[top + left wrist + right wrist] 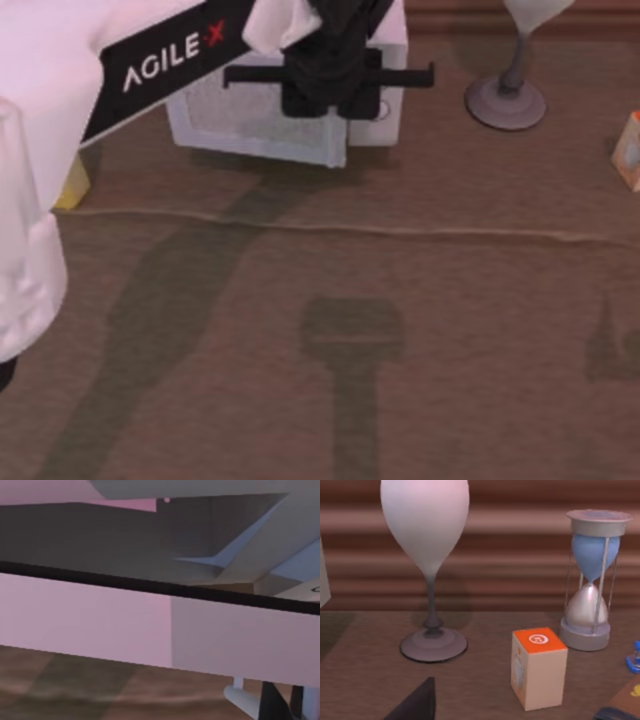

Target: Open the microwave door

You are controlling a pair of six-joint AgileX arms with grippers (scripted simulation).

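**Left arm at the microwave door, swing barely begun**

Nearest the camera, the wooden surface (400,330) lies bare, crossed by arm shadows. At the far edge the microwave (392,40) sits left of centre, and its microwave door (250,125), the mesh panel, seems to stand slightly out from the body at its right edge. The left gripper (330,100) hangs over that free edge, beside the knob panel. Whether its jaws are clamped on the edge or merely hooked behind it, I cannot tell; the left wrist view shows only white panels up close.

To do the step well, the pull probably ought to follow an arc about the hinge on the door's left side, not a straight line, so the contact does not slip off.

To the right, a tall glass (507,95) stands near the microwave and could be caught by a wide swing. An orange-topped box (538,667) and an hourglass (590,580) stand further right, well apart. The right arm is outside the top view.
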